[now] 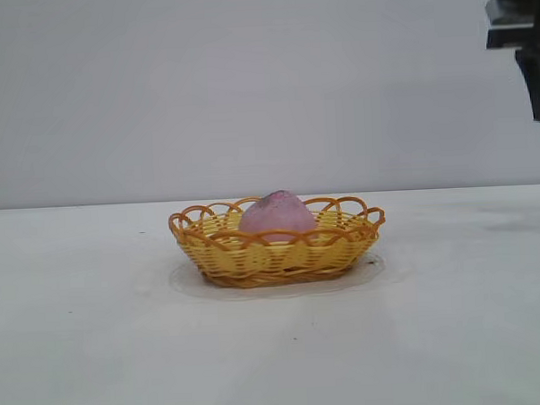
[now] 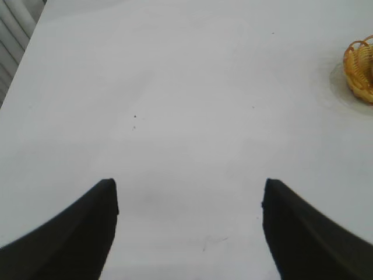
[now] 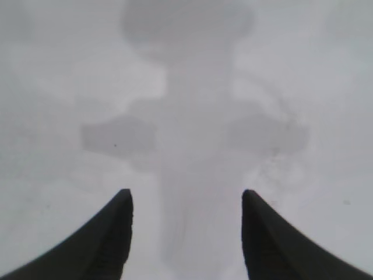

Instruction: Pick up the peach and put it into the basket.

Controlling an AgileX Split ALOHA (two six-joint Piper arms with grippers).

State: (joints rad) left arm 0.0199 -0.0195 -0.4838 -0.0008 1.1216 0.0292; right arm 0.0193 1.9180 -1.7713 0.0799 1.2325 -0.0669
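The dull pink peach (image 1: pixel 277 213) sits inside the yellow woven basket (image 1: pixel 281 254) with an orange looped rim, at the middle of the white table. One end of the basket (image 2: pixel 360 67) shows at the edge of the left wrist view. My left gripper (image 2: pixel 189 192) is open and empty over bare table, away from the basket; it is out of the exterior view. My right gripper (image 3: pixel 186 201) is open and empty above bare table, over its own shadow. Part of the right arm (image 1: pixel 525 43) hangs high at the exterior view's upper right, well clear of the basket.
The white table (image 1: pixel 97 336) spreads all round the basket. A faint round mark lies on the table under the basket. The table's edge and a ribbed wall (image 2: pixel 14 35) show at a corner of the left wrist view.
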